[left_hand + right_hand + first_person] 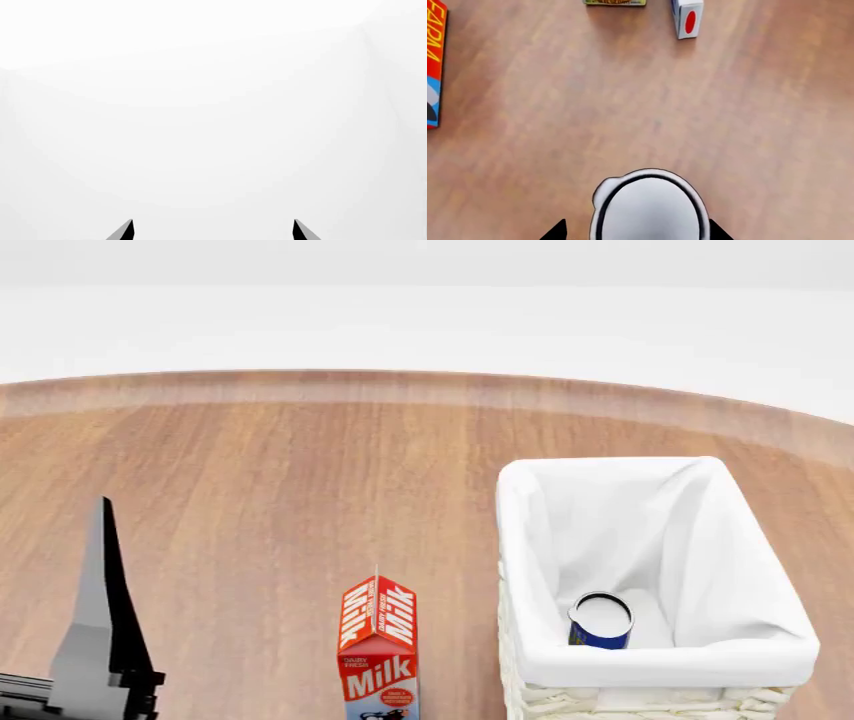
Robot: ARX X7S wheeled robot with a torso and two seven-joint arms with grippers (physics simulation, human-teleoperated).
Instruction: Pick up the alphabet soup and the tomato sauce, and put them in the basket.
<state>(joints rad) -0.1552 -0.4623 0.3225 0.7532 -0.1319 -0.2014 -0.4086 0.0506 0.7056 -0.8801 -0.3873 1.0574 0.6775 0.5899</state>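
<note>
Tomato sauce (pixel 649 210) clamped between right gripper (pixel 637 231) fingers (left gripper (pixel 213 229) spread wide).

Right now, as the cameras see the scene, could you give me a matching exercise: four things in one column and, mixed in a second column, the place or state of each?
Things:
1. alphabet soup
2. milk carton
3. left gripper
4. silver-topped can

Places or states:
A. between the fingertips of the right gripper
B. open, with nothing between its fingertips
C. inside the basket
D. upright on the table, beside the basket

Right pairs: 1-C, 2-D, 3-B, 4-A.
</note>
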